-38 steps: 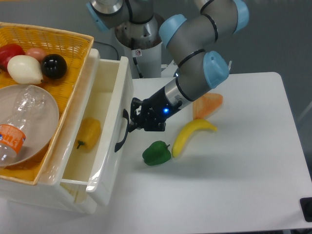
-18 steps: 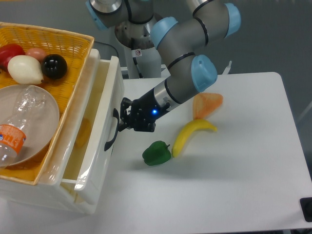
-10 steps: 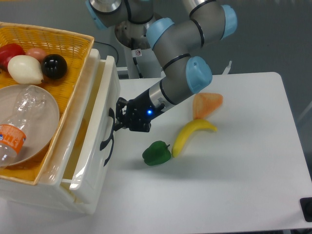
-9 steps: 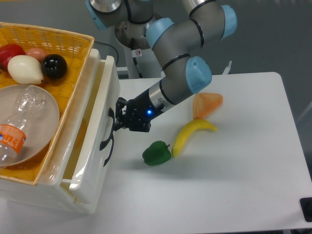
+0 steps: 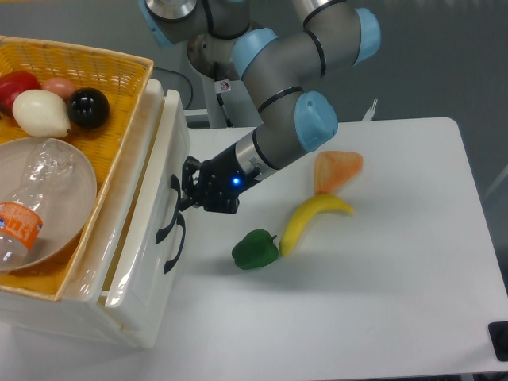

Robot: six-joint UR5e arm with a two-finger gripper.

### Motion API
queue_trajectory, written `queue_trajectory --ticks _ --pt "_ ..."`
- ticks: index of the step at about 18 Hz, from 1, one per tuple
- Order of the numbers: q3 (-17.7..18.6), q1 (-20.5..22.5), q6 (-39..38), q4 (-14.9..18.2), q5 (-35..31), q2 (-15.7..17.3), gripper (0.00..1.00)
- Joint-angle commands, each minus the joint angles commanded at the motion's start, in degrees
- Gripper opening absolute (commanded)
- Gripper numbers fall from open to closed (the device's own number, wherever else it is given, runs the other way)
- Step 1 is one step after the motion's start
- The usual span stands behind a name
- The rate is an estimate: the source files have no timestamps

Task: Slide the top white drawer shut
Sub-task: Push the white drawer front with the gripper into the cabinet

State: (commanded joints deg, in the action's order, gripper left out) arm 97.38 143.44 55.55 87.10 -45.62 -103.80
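The top white drawer is pushed almost fully into the cabinet; only a thin slit of its inside shows along the basket side. Its curved black handle faces the table. My black gripper rests against the drawer front just above that handle. Its fingers are closed with nothing held between them. The arm reaches in from the upper right.
The lower drawer's black handle sits just below. A yellow wicker basket with fruit, a bowl and a plastic bottle lies on top of the cabinet. On the table are a green pepper, a banana and an orange piece.
The gripper has moved left, pushing the drawer front inward. The wide opening with the yellow pepper inside has shrunk to a thin slit.
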Motion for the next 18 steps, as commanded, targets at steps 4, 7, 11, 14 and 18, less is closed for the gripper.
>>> queue_trajectory --ticks 4,7,11,14,18 --pt "0.0 -0.1 0.0 0.0 0.0 0.0 0.00" --pt "0.0 -0.2 0.0 0.0 0.0 -0.1 0.00" --pt "0.0 -0.9 -0.1 0.0 -0.1 -0.2 0.00" --pt "0.3 -1.0 -0.1 0.0 -0.1 -0.1 0.00" --pt "0.3 -1.0 0.0 0.0 -0.1 -0.3 0.00"
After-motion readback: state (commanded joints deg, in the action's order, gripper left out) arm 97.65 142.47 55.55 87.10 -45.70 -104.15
